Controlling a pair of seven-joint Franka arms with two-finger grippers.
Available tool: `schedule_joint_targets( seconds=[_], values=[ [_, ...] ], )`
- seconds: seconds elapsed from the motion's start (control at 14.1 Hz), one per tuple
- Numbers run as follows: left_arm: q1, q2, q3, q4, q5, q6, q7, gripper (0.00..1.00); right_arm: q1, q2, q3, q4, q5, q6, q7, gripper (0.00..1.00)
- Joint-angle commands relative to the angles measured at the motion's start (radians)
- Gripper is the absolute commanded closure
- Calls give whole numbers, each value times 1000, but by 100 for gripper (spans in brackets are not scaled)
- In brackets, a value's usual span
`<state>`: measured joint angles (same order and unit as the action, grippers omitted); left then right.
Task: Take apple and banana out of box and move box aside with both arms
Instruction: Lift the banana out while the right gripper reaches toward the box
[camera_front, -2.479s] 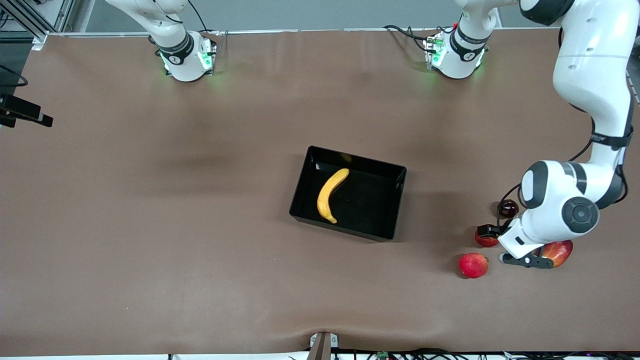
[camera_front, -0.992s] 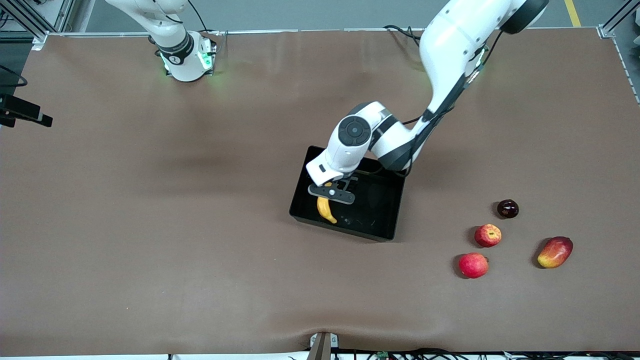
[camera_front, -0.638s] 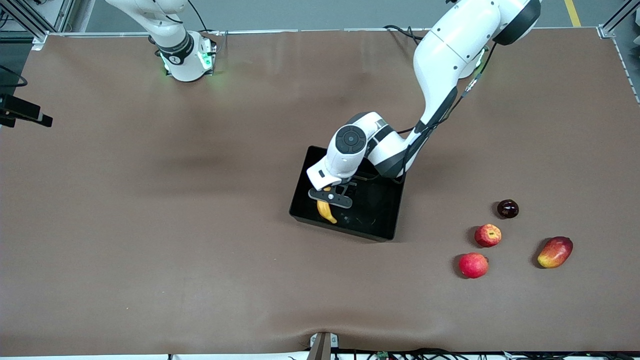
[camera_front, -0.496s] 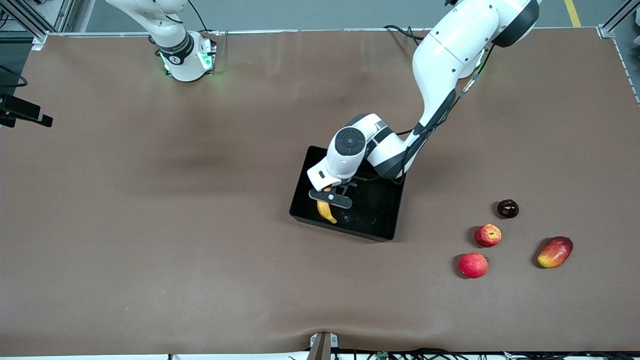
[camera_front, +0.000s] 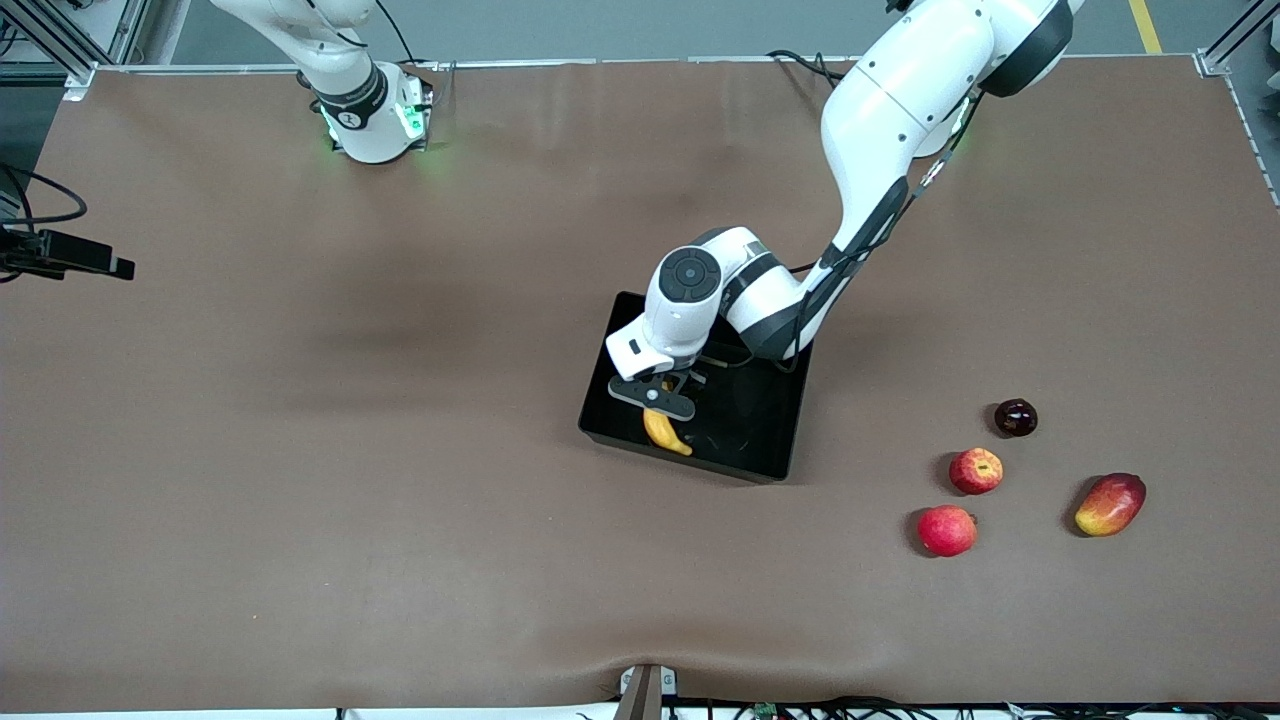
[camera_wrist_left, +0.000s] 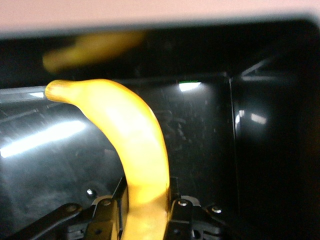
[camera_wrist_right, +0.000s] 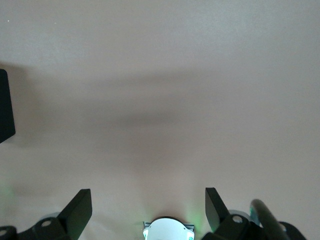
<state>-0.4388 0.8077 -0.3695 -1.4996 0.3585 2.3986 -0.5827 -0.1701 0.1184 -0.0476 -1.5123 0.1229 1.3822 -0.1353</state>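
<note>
A: Starting near the camera, toward the left arm's end of the table: a plain red fruit (camera_front: 946, 530) is lying nearest, and the streaked apple (camera_front: 976, 470) is sitting just beside it, a little farther back. A mango (camera_front: 1109, 504) and a dark plum (camera_front: 1016, 417) are lying close by.

B: And mid-table?

A: The black box (camera_front: 775, 400) is sitting there, and the left gripper (camera_front: 661, 399) is reaching down into it, its fingers (camera_wrist_left: 182, 212) pinching the banana (camera_wrist_left: 132, 150) from both sides. The banana's free end is pointing at the box's nearer wall.

B: The right gripper (camera_wrist_right: 148, 207)?

A: It's waiting high over bare table near its own base, jaws spread wide, gripping nothing.
</note>
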Motion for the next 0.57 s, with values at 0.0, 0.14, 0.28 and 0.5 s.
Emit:
schedule_joint_targets(
  seconds=[0.0,0.14,0.28,0.5],
  values=[
    [5,-63,0,2,22,-33,15,100,-26,-6,15,12,15,-12,-10,0],
    [8,-119,-2,12,14,-100,18,100,-2,-6,23,21,14,-6,2,0],
    [29,-175,-5,13,1,-146,24,100,35,4,22,47,3,-6,6,0],
    [98,-255,-5,12,-73,-215,142,100,47,30,23,106,14,-12,6,0]
  ],
)
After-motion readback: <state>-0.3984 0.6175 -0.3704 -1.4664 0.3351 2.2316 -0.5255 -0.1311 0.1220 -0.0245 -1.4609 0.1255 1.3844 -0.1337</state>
